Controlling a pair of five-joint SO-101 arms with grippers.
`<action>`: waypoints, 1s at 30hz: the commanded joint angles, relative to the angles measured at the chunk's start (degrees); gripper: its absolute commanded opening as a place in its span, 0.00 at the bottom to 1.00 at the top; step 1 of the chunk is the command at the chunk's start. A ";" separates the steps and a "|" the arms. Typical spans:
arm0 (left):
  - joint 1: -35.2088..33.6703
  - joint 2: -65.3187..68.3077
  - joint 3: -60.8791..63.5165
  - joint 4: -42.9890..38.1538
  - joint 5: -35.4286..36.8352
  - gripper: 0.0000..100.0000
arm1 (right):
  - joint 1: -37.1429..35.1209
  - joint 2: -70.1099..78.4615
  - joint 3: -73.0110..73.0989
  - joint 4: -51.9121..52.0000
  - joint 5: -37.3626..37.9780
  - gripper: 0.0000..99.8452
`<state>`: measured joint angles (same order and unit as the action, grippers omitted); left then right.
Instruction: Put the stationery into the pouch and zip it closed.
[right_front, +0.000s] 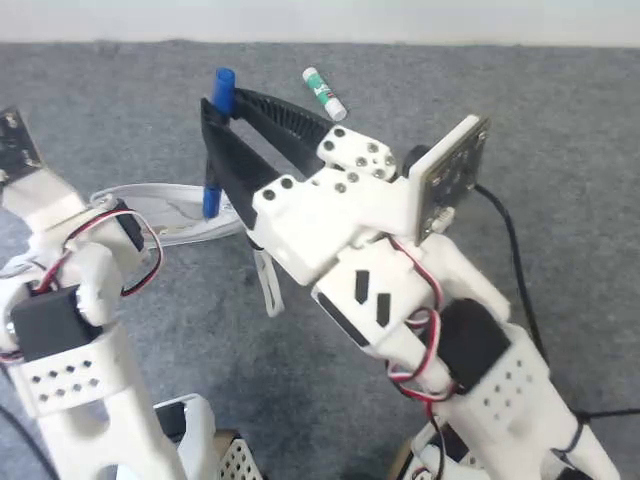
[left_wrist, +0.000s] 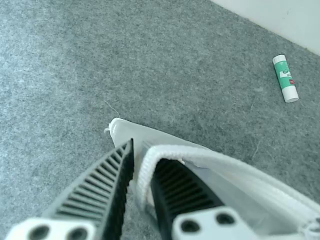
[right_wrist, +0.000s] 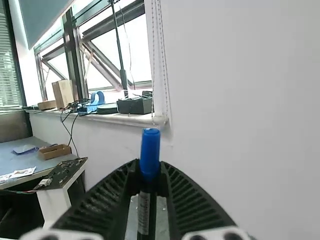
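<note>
A white pouch (right_front: 178, 213) is held up over the grey carpet with its mouth open. My left gripper (left_wrist: 141, 157) is shut on the pouch's zipper rim (left_wrist: 165, 151) at one end. My right gripper (right_front: 216, 108) is shut on a blue pen (right_front: 213, 185), which it holds upright by the upper part. The pen's lower end hangs at the pouch's mouth; I cannot tell if it touches. In the right wrist view the pen's blue cap (right_wrist: 150, 146) sticks out between the fingers of the right gripper (right_wrist: 150, 167). A green-and-white glue stick (right_front: 324, 93) lies on the carpet beyond the pouch, also seen as the glue stick (left_wrist: 285, 78).
Grey carpet (right_front: 450, 90) covers the table up to a white wall (left_wrist: 285, 15) at the far edge. The right arm's body (right_front: 400, 280) rises over the middle. Open carpet lies around the glue stick.
</note>
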<state>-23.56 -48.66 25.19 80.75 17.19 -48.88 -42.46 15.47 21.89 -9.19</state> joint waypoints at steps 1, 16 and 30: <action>0.35 -0.35 -0.66 -1.93 -0.53 0.01 | -0.48 -1.10 1.67 -6.20 -0.35 0.01; 0.35 -0.35 -0.66 -2.02 -0.53 0.01 | -0.48 -1.01 14.51 -18.24 -0.26 0.01; 0.35 -0.35 -0.66 -2.02 -0.53 0.01 | -2.51 -1.01 22.42 -18.33 -0.26 0.01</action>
<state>-23.56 -48.66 25.19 80.75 17.19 -50.64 -42.46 37.98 5.01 -9.19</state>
